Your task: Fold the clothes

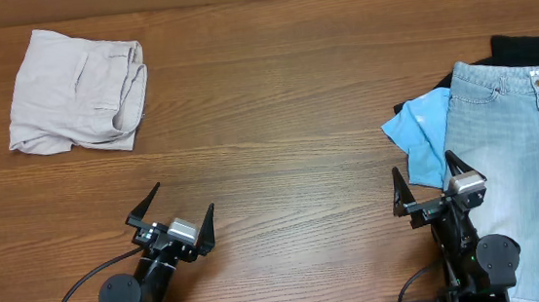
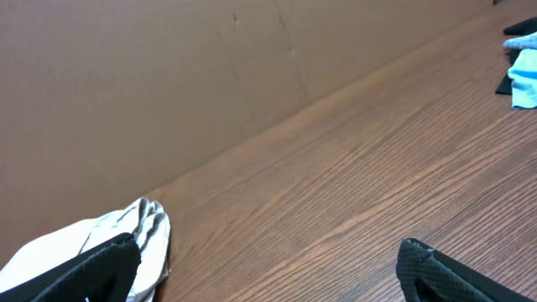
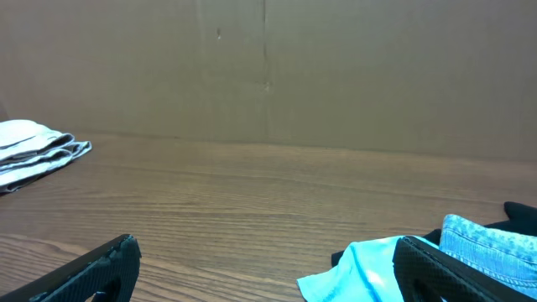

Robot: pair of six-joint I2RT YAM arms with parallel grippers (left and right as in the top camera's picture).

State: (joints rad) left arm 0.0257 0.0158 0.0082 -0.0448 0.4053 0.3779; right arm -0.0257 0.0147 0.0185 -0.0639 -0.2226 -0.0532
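The pale beige trousers lie folded into a compact bundle at the far left of the table. They also show at the lower left of the left wrist view and at the left edge of the right wrist view. My left gripper is open and empty near the table's front edge, well in front of and to the right of the trousers. My right gripper is open and empty at the front right, far from them.
Light blue denim jeans lie spread at the right, over a bright sky-blue top and a black garment. The top's edge lies just by my right gripper. A brown wall backs the wooden table.
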